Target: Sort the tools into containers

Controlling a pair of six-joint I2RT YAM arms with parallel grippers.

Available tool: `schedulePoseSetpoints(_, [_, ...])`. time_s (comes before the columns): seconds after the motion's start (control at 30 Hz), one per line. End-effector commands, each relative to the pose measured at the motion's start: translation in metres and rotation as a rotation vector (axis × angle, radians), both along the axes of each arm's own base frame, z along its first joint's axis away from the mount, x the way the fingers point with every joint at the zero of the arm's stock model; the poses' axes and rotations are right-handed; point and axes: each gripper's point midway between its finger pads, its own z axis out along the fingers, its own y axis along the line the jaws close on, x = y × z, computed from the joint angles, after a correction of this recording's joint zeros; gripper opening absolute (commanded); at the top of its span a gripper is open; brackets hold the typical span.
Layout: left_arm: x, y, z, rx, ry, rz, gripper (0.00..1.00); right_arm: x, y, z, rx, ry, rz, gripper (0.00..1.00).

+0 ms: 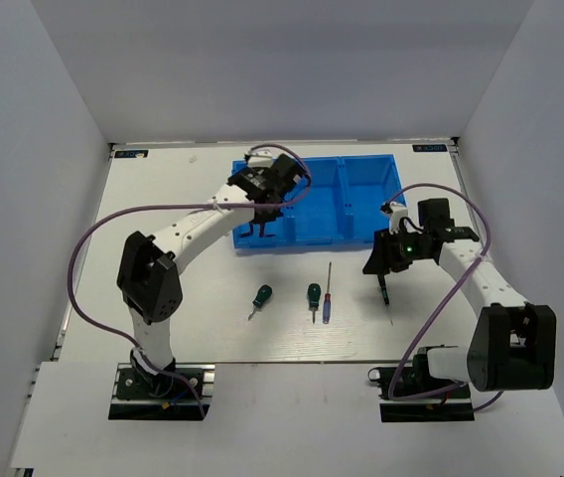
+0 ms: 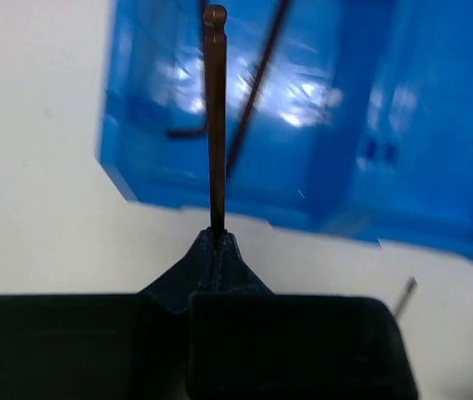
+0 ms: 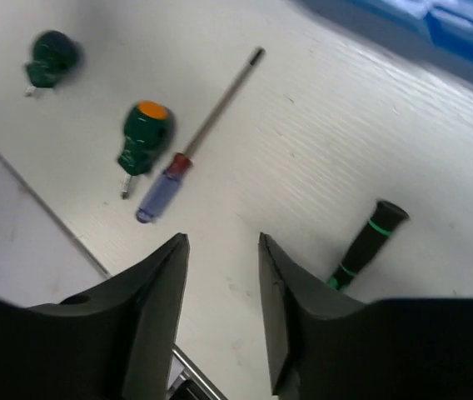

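Observation:
The blue three-compartment tray stands at the back of the table. My left gripper is shut on a thin dark hex key and holds it over the near edge of the tray's left compartment. Two more hex keys lie in that compartment. My right gripper is open and empty above the table. A dark-handled screwdriver with green rings lies just to its right. Two stubby green screwdrivers and a slim blue-handled screwdriver lie in front of the tray.
The tray's middle and right compartments look bare. The table's near edge with a metal strip runs some way in front of my right gripper. White walls enclose the table on the left, back and right.

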Motion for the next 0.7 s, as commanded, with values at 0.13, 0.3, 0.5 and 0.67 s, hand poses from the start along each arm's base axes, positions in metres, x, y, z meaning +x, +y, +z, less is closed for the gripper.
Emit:
schedulePoseSetpoints(0.13, [0.082, 0.044, 0.019, 0.079, -0.096, 0.03, 0.0, -0.005, -0.048, -0.036, -0.294, -0.062, -0.06, 0.64])
schedulePoseSetpoints(0.3, [0.118, 0.05, -0.009, 0.101, -0.059, 0.001, 0.18, 0.0, -0.065, -0.057, -0.393, -0.059, -0.102, 0.66])
schedulePoseSetpoints(0.5, [0.123, 0.042, -0.019, 0.058, -0.047, -0.03, 0.56, 0.001, -0.07, -0.075, -0.438, -0.031, -0.132, 0.68])
schedulePoseSetpoints(0.67, [0.107, 0.043, 0.006, 0.027, -0.092, -0.065, 0.62, -0.004, -0.067, -0.094, -0.466, 0.011, -0.121, 0.68])
